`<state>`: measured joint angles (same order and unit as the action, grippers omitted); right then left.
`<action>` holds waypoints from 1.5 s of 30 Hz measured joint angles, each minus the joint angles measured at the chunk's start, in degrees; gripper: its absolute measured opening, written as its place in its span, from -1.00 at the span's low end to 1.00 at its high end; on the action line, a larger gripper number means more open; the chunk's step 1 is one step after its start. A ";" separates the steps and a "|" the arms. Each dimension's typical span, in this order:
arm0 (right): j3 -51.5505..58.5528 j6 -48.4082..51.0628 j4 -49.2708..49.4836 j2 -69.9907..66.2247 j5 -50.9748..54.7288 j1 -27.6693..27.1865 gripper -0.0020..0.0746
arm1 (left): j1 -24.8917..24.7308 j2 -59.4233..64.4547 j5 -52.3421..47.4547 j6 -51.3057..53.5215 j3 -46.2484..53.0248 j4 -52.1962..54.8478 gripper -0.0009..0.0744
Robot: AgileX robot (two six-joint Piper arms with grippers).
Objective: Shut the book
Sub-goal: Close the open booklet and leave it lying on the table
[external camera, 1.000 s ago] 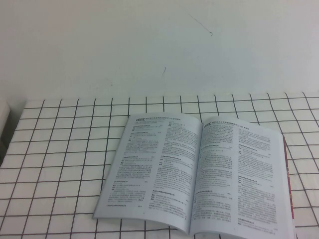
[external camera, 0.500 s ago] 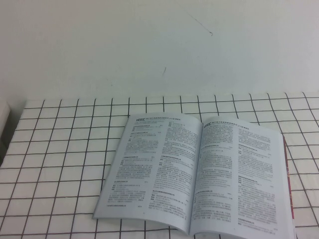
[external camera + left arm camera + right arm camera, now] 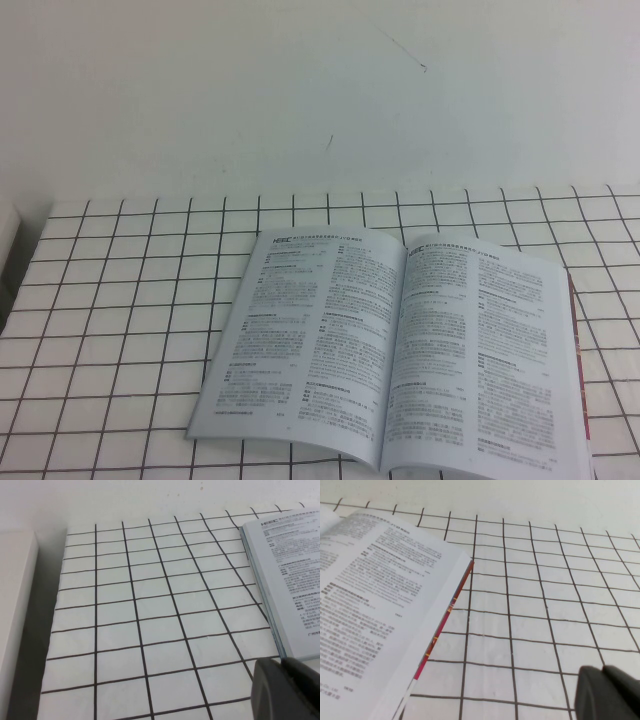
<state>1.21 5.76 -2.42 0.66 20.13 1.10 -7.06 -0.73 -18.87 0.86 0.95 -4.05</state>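
Observation:
An open book with printed white pages lies flat on the checked tablecloth, right of centre and near the front edge. Its red cover edge shows along the right side. Neither arm appears in the high view. My left gripper hovers above the cloth just off the book's left page, its dark fingers pressed together with nothing between them. My right gripper hangs over the bare cloth right of the book, shut and empty too.
The white cloth with a black grid covers the table up to a plain white wall. A pale box-like object stands beyond the table's left edge. Bare cloth lies left of the book and behind it.

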 joint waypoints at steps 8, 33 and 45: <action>0.00 0.00 0.00 0.00 0.00 0.00 -0.95 | 0.00 -0.09 0.00 0.00 0.00 0.00 -0.99; 0.42 -4.16 -0.10 0.00 -57.32 0.00 -0.95 | 0.00 -0.09 45.97 -0.14 0.36 0.00 -0.98; -12.07 -8.10 -2.70 -0.18 -23.93 0.00 -0.95 | 0.00 -0.09 27.01 -1.84 -5.81 -1.49 -0.98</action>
<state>-10.86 -2.33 -5.13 0.47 -3.80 1.10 -7.06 -0.82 8.14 -0.98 -4.86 -5.54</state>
